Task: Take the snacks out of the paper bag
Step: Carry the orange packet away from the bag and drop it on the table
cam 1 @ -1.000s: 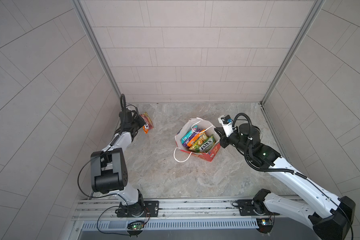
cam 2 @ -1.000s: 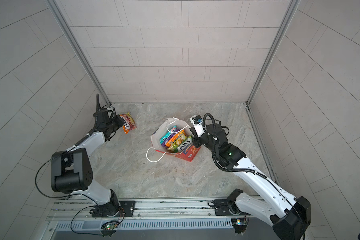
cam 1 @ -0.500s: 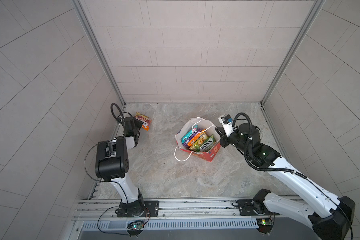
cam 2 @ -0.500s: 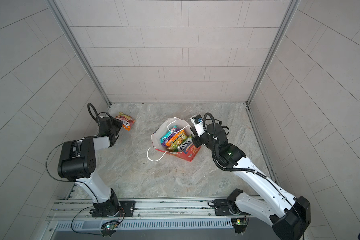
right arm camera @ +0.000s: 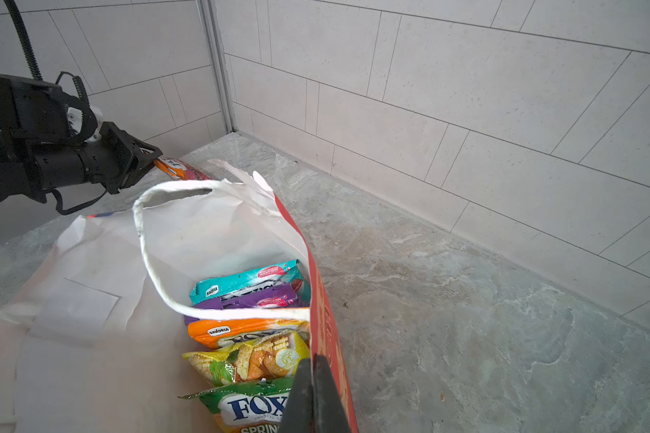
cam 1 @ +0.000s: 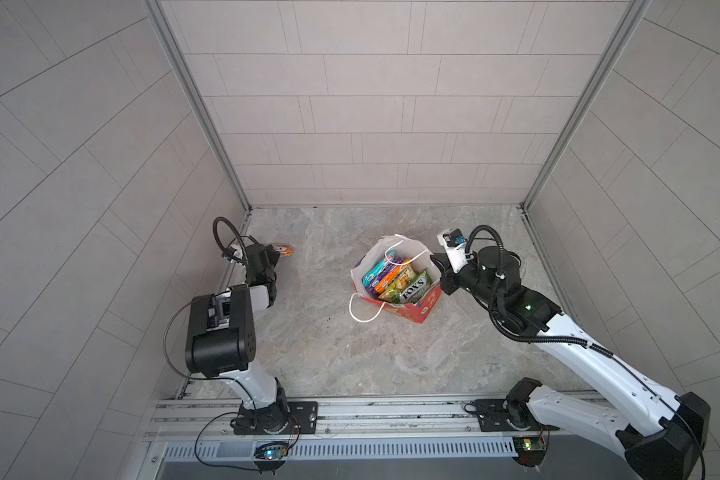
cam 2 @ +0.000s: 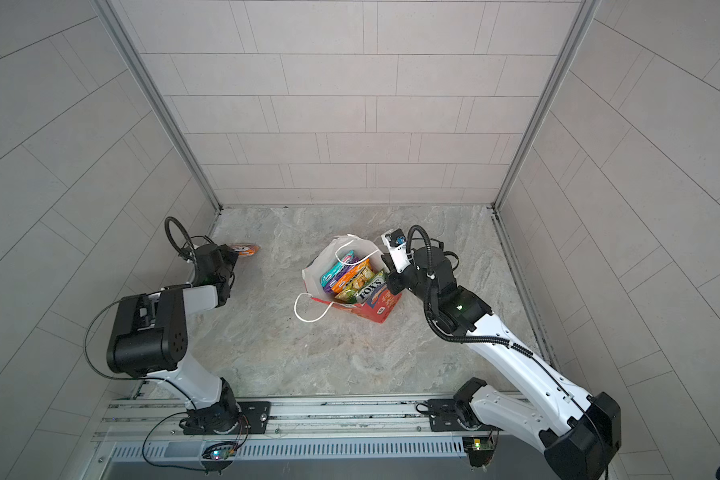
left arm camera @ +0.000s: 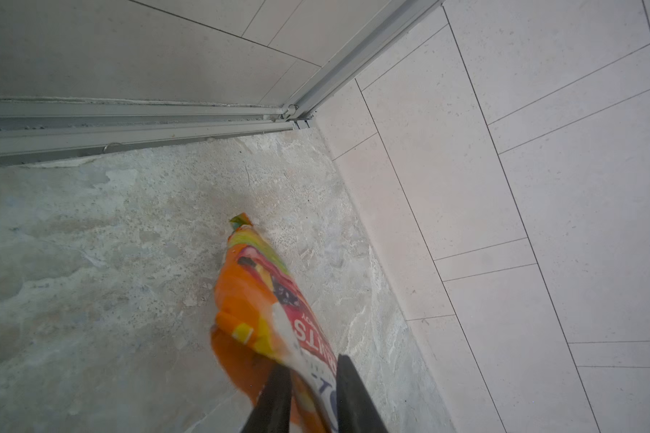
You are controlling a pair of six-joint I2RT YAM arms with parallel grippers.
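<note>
Orange glossy candy packet [cam 1: 284, 249] sits at the far left edge of the grey marble floor [cam 1: 329, 345] in both top views, at the tip of your left claw [cam 1: 277, 252] and well apart from the tall red paper gift bag [cam 1: 422, 309].

From the left wrist, its end lies between the fingers [left arm camera: 274, 393]. You cannot tell whether it is pinched or freed, so pulling back now may drag it.

From the right wrist, your right claw [right arm camera: 310, 361] is clamped on the bag's red wall, with five packets [right arm camera: 241, 333] inside. Let go and the bag may sag. The white cord handle [right arm camera: 259, 312] across the mouth could snag your next pick.
</note>
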